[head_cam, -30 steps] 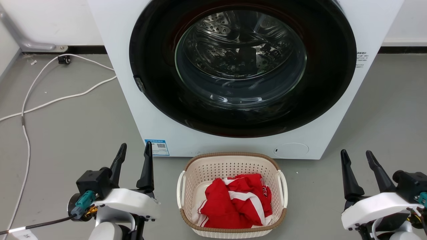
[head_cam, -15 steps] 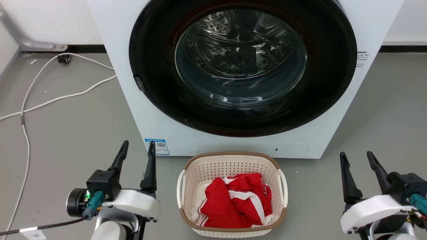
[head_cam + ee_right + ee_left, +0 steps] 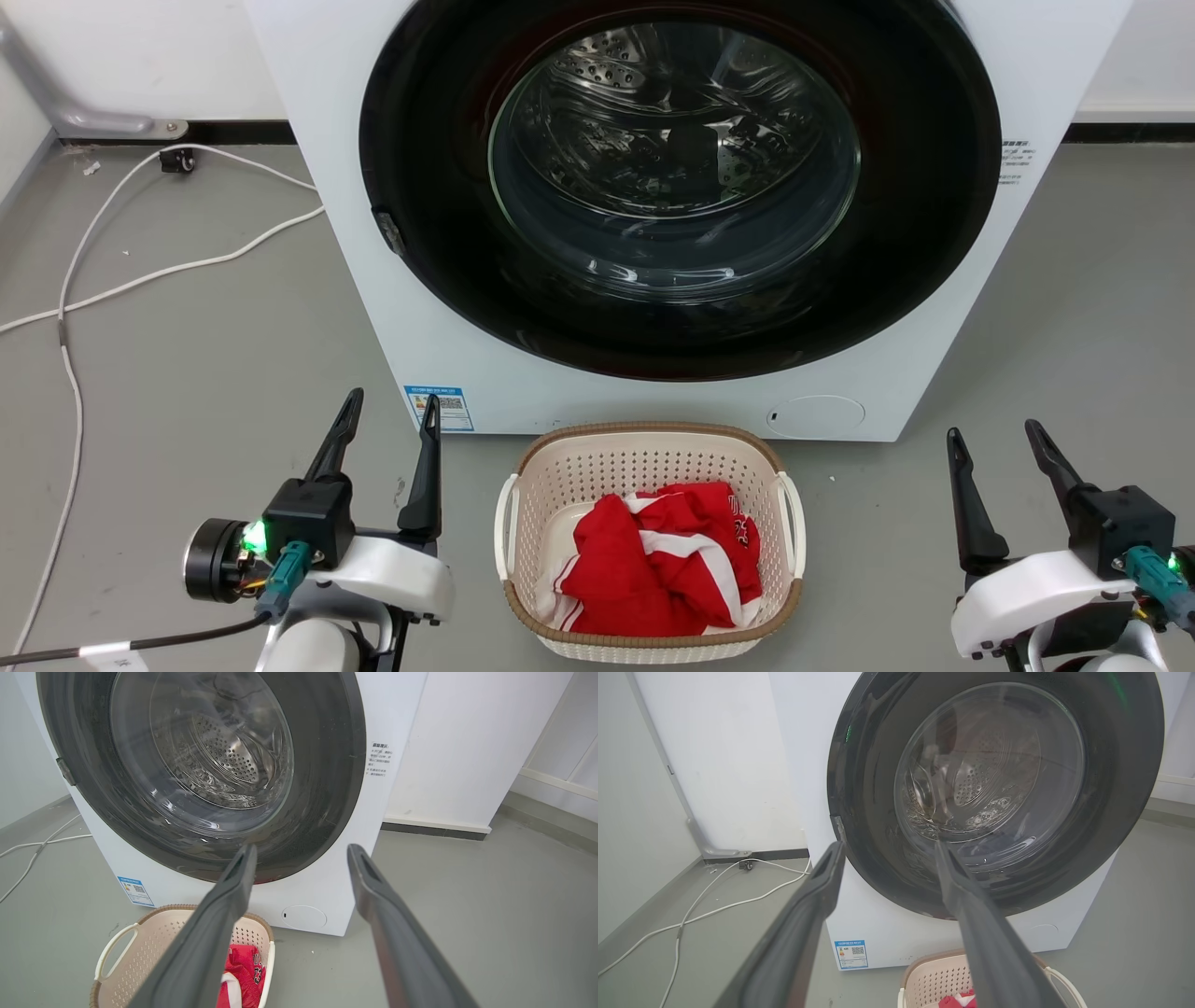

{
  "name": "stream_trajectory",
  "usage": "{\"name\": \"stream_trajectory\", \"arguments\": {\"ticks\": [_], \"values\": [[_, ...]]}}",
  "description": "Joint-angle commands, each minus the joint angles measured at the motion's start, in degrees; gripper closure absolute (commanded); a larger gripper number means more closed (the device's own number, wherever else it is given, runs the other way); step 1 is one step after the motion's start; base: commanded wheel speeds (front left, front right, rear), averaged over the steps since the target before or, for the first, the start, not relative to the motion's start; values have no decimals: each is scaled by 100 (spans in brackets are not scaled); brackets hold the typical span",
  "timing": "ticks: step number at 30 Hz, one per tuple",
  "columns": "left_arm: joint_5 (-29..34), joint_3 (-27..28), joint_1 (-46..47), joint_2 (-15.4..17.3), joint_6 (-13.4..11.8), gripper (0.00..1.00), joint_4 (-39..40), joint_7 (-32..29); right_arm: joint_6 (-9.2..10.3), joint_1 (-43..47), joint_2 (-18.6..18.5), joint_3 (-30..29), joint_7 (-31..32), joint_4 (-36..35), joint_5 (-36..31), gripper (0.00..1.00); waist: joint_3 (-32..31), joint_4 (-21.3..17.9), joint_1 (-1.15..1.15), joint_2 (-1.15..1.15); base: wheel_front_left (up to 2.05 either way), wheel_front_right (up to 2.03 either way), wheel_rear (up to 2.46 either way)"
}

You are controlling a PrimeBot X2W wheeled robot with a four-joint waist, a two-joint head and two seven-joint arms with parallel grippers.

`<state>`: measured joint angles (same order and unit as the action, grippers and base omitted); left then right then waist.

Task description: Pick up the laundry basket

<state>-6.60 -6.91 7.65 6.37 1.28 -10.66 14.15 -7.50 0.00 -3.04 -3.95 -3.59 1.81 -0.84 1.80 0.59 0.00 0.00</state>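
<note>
The laundry basket (image 3: 560, 485), cream-white with perforated walls and a brown rim, stands on the grey floor just before the washing machine (image 3: 308, 140). Red and white clothes (image 3: 658, 560) lie in it. White handles sit on its left (image 3: 505, 523) and right (image 3: 796, 523) sides. My left gripper (image 3: 390, 411) is open, left of the basket and apart from it. Well to the basket's right, my right gripper (image 3: 994, 439) is open too. The left wrist view catches the basket (image 3: 934, 977) at the bottom edge, beyond the open left gripper (image 3: 887, 847). The right wrist view has the basket (image 3: 140, 947) at lower left, beside the right gripper (image 3: 301, 851).
The washing machine's round glass door (image 3: 672, 159) is shut, its drum visible behind it. White cables (image 3: 140, 271) trail over the floor at the left toward the wall. A white wall (image 3: 467, 742) rises right of the machine. Bare grey floor (image 3: 1074, 308) flanks the basket.
Both wrists have rolled, the left gripper's fingers drawing a little toward the basket and forward. The head camera has tipped slightly. The basket has not moved.
</note>
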Motion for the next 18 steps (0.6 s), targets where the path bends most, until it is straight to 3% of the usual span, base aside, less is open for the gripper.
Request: {"name": "stream_trajectory", "arguments": {"ticks": [1,8,18], "values": [[114,4,104,-14,-22,0,-3,46,2,25,25,3,-51,-47,-145,0,-3,-1,0,0,0,0,0],[335,39,86,-26,-37,0,-27,111,3,37,28,11,-117,-60,-386,0,-14,-25,0,0,0,0,0],[196,170,93,-61,59,0,-83,112,3,-20,27,-23,-156,4,-282,0,17,-38,0,0,0,0,0]]}}
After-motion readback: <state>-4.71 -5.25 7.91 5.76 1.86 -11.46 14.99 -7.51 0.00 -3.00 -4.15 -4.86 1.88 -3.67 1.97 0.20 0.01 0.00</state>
